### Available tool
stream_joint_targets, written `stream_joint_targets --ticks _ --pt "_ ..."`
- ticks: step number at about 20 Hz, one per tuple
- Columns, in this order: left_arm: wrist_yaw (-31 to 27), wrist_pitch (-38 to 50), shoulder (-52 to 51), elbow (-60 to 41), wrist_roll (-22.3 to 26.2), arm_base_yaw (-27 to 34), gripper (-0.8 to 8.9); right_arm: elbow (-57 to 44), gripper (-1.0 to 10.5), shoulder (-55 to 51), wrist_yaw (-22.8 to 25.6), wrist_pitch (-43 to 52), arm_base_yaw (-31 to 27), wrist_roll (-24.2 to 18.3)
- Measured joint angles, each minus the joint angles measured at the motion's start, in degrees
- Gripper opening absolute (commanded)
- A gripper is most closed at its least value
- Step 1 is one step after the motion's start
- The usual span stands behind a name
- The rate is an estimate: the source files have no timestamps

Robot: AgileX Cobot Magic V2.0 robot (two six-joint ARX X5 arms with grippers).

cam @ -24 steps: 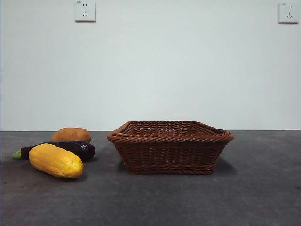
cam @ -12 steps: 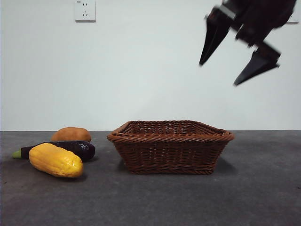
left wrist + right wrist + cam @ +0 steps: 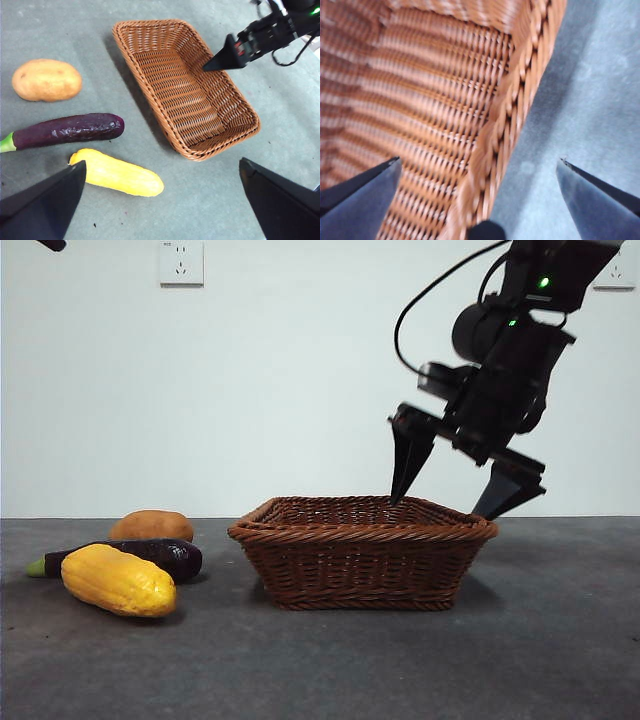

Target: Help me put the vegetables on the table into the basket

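The right claw (image 3: 455,502) hangs spread wide and empty straddling the right-hand rim of the basket (image 3: 362,532), one jaw tip inside the weave and the other outside it; the right wrist view shows the braided rim running between its jaws, blurred. The likely trouble is just there: if it drops lower or closes, it could catch the wicker and drag or tip the light basket, shifting the target away from where the vegetables must go. It is also well apart from all three vegetables, which lie on the desk (image 3: 560,640) to the left of the basket: the corn cob (image 3: 118,580) nearest, the eggplant (image 3: 125,558) just behind it, seemingly touching it, and the potato (image 3: 151,526) farthest back. Packed so close, a grasp on the corn could nudge the eggplant and roll it away. The left claw (image 3: 160,192) waits high above the scene, its jaws spread and holding nothing. The basket is empty, so nothing is delivered yet. No brand or label is legible; the wall sockets (image 3: 181,262) carry tiny marks too small to read.
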Motion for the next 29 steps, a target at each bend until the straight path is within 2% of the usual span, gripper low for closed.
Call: stream_joint_targets --ticks 2,3,6,10,12,14,20,25,29 --pt "-0.02 0.00 0.15 0.00 0.00 0.00 6.02 0.00 4.7 1.73 0.72 0.59 0.59 0.66" --pt "-0.02 0.00 0.20 0.00 0.00 0.00 6.02 0.00 4.2 2.14 1.27 0.68 0.83 1.29" --pt "-1.46 0.00 0.24 0.00 0.00 0.00 6.02 0.00 1.5 2.21 1.90 0.85 1.03 2.47" --pt "-2.99 0.00 0.24 0.00 -0.15 0.00 6.02 0.02 1.0 2.21 1.92 -0.72 1.07 3.48" --pt "-3.02 -0.02 0.50 0.00 -1.05 0.00 6.02 0.02 -0.1 2.21 1.97 -0.46 1.18 4.46" --pt "-3.13 -0.11 1.16 0.00 -1.53 0.00 6.02 0.11 -0.1 2.21 1.33 0.24 1.18 6.05" --pt "-6.51 -2.80 3.96 0.00 -3.58 0.00 6.02 0.13 -0.1 -1.01 1.70 -0.59 1.20 6.51" --pt "-7.50 -2.73 9.66 0.02 -8.50 -1.81 6.01 0.15 -0.1 -20.59 2.86 -1.29 1.14 3.50" --pt "-13.27 3.32 17.70 0.09 -14.80 -7.10 6.01 0.15 -0.1 -34.05 2.78 -4.98 1.22 0.94"
